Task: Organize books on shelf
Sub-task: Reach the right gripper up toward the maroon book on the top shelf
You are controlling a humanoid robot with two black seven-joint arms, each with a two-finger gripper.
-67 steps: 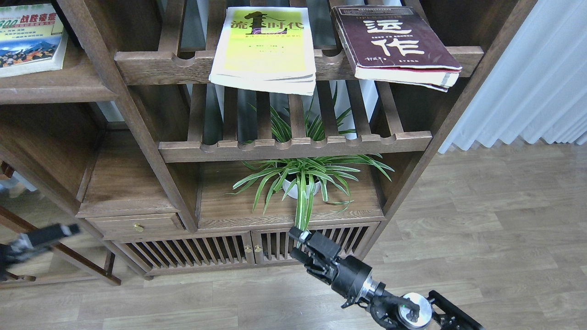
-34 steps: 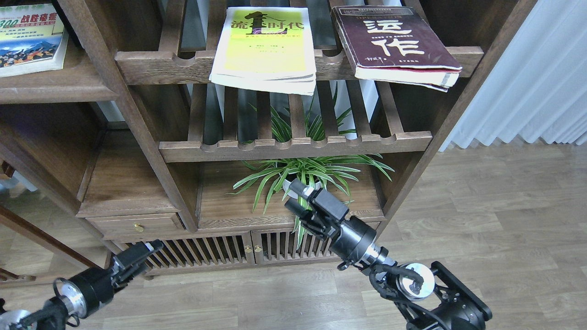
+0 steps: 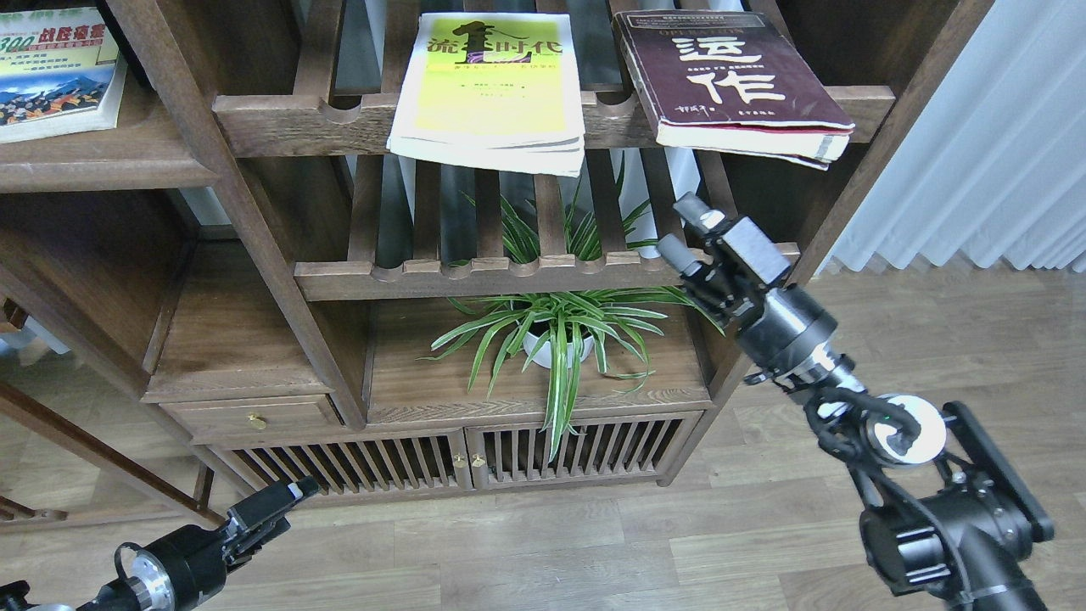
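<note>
A large yellow-and-white book (image 3: 488, 85) and a thick maroon book (image 3: 730, 81) lie flat on the upper slatted rack (image 3: 280, 123), both overhanging its front rail. A smaller white-green "300" book (image 3: 51, 72) lies on the solid plank shelf (image 3: 127, 165) at the upper left. My right gripper (image 3: 683, 227) is open and empty. It is in front of the right end of the lower slatted rack, below the maroon book and apart from it. My left gripper (image 3: 293, 496) is low at the bottom left near the floor, small and dark, and holds nothing that I can see.
A spider plant in a white pot (image 3: 560, 339) stands on the cabinet top under the lower slatted rack (image 3: 475, 276). Slatted cabinet doors (image 3: 382, 467) and a drawer with a brass knob (image 3: 254, 420) are below. A white curtain (image 3: 976, 144) hangs at the right over wood floor.
My right gripper has risen up and to the right, from in front of the plant to the lower rack's right end. My left gripper moved lower at the bottom left. The books have not moved.
</note>
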